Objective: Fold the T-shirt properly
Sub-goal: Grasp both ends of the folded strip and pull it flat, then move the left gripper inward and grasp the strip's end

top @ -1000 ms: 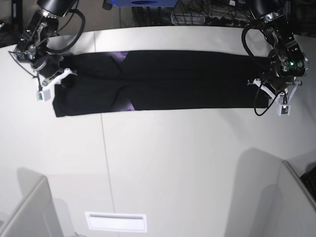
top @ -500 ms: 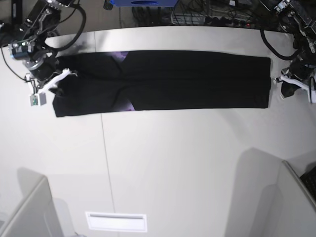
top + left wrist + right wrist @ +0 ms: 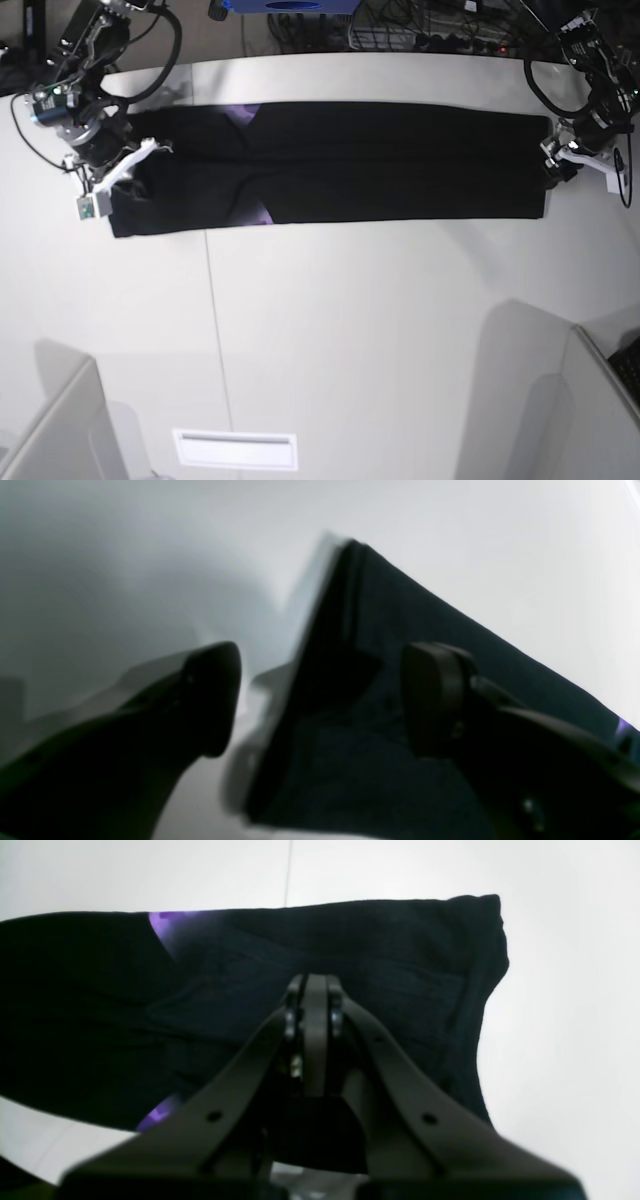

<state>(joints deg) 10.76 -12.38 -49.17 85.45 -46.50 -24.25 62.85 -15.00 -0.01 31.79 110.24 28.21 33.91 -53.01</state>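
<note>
The T-shirt (image 3: 380, 160) lies on the white table as a long black strip running left to right, with small purple patches of print (image 3: 255, 212) showing at its folds. My left gripper (image 3: 553, 166) is at the strip's right end. In the left wrist view, the left gripper (image 3: 322, 700) is open, with the T-shirt (image 3: 390, 610) edge lying between its fingers (image 3: 435, 695). My right gripper (image 3: 122, 186) is over the strip's left end. In the right wrist view, the right gripper (image 3: 310, 987) is shut above the T-shirt (image 3: 410, 950), and no cloth shows between its tips.
Cables and a blue object (image 3: 290, 5) lie behind the table's far edge. A seam (image 3: 212, 300) runs down the tabletop. Grey partitions (image 3: 50, 430) stand at both near corners, with a white slotted plate (image 3: 235, 450) between them.
The left gripper, shut before, swung out to the right, then came back to the shirt's right end and opened. The right gripper shifted slightly inward over the left end.
</note>
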